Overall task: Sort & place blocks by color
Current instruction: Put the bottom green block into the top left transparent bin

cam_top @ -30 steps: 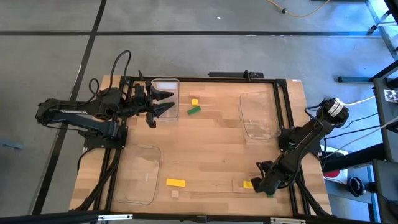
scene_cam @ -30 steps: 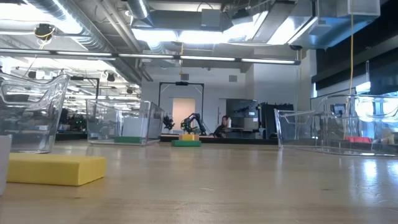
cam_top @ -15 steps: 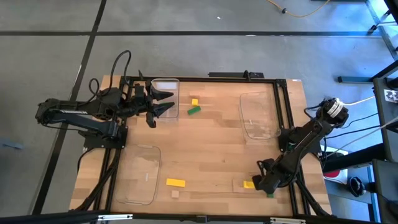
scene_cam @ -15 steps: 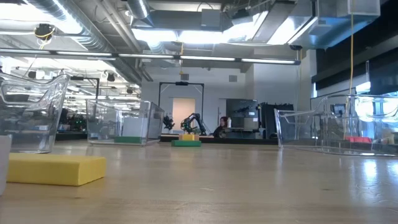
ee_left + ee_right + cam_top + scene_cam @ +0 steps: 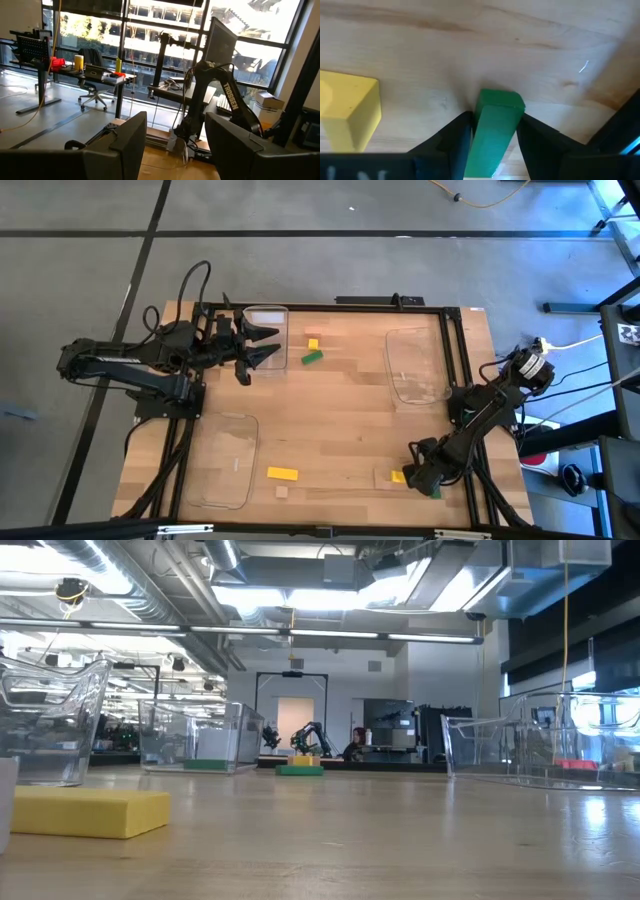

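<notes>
My right gripper (image 5: 495, 120) is low over the table's near right corner (image 5: 428, 482) and is part open around a bright green block (image 5: 496, 125). A small yellow block (image 5: 347, 112) lies on the wood right beside it (image 5: 399, 476), next to a tan cube (image 5: 383, 477). A longer yellow brick (image 5: 282, 474) and another tan cube (image 5: 282, 492) lie near the near edge. A green block (image 5: 312, 357) and a yellow one (image 5: 313, 343) lie toward the far edge. My left gripper (image 5: 268, 345) waits open by the far left clear tray (image 5: 268, 318). My right gripper has the green block between its two fingers (image 5: 457, 140), which lie by its long side faces (image 5: 482, 127). The fingers run along the block and slant down at the table. The block's free end (image 5: 501, 98) points at the wood; whether it touches I cannot tell.
Three clear plastic trays stand on the table: far left, far right (image 5: 415, 365) and near left (image 5: 225, 460). The table's dark frame rail (image 5: 462, 395) runs close by my right arm. Bare wood lies in the table's middle (image 5: 340, 420).
My right arm has shifted slightly toward the table's left and near edge, and its gripper has stayed at the green block. The blocks on the table lie where they were.
</notes>
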Motion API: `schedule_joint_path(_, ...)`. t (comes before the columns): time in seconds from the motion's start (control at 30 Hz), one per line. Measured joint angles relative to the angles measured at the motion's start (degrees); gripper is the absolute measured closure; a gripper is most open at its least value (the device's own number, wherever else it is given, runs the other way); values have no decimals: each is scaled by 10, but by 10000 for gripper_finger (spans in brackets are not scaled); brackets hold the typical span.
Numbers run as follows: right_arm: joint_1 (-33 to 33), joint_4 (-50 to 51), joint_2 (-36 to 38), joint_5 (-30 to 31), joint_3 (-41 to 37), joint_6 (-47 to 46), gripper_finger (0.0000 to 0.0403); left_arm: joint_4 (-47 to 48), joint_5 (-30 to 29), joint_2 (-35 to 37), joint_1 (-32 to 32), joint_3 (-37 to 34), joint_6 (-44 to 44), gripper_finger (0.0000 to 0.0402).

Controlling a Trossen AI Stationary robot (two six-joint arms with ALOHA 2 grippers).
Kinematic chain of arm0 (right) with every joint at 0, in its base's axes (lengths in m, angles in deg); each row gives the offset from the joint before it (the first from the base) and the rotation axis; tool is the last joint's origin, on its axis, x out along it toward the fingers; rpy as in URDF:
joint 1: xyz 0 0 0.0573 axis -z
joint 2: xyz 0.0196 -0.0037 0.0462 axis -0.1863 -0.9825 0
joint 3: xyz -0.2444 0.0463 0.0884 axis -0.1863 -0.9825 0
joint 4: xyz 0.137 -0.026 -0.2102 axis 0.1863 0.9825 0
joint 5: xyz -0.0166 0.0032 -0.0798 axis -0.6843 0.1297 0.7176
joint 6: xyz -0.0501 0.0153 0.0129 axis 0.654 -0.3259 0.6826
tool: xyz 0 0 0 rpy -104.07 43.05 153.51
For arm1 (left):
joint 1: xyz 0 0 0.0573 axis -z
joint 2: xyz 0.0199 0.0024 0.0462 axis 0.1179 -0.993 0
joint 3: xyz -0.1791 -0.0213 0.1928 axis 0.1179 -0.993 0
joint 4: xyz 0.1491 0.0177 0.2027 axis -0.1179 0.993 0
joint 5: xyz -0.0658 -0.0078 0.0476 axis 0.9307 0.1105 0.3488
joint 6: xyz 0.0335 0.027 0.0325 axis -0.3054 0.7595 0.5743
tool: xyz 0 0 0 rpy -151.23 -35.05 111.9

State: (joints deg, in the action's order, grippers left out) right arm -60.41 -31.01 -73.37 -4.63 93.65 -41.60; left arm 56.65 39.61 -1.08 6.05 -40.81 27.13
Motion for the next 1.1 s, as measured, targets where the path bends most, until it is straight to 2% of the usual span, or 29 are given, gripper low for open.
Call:
schedule_joint_path(0.1,0,1,1,9,0,14,255,0,0,0,0,0,1,209)
schedule_joint_path(0.2,-1,8,8,20,-1,18,297,0,0,0,0,0,4,209)
schedule_joint_path(0.3,-1,16,26,28,-3,55,298,0,0,0,0,0,4,209)
schedule_joint_path(0.4,0,42,67,62,-8,104,298,0,0,1,0,0,4,209)
schedule_joint_path(0.53,1,50,159,154,-5,141,298,-3,0,5,0,0,4,209)
schedule_joint_path(0.63,13,51,232,261,-5,194,298,-1,0,4,0,0,4,209)
schedule_joint_path(0.7,28,40,270,323,-4,261,298,-1,0,4,0,0,0,209)
schedule_joint_path(0.8,72,-2,310,359,-4,381,298,-1,0,4,0,0,-1,209)
schedule_joint_path(0.93,161,-93,309,357,-3,575,298,0,0,4,0,0,-41,209)
schedule_joint_path(1.03,240,-199,288,351,-3,722,298,0,6,4,0,0,-82,209)
schedule_joint_path(1.1,294,-297,270,323,-3,817,298,0,22,4,0,0,-110,209)
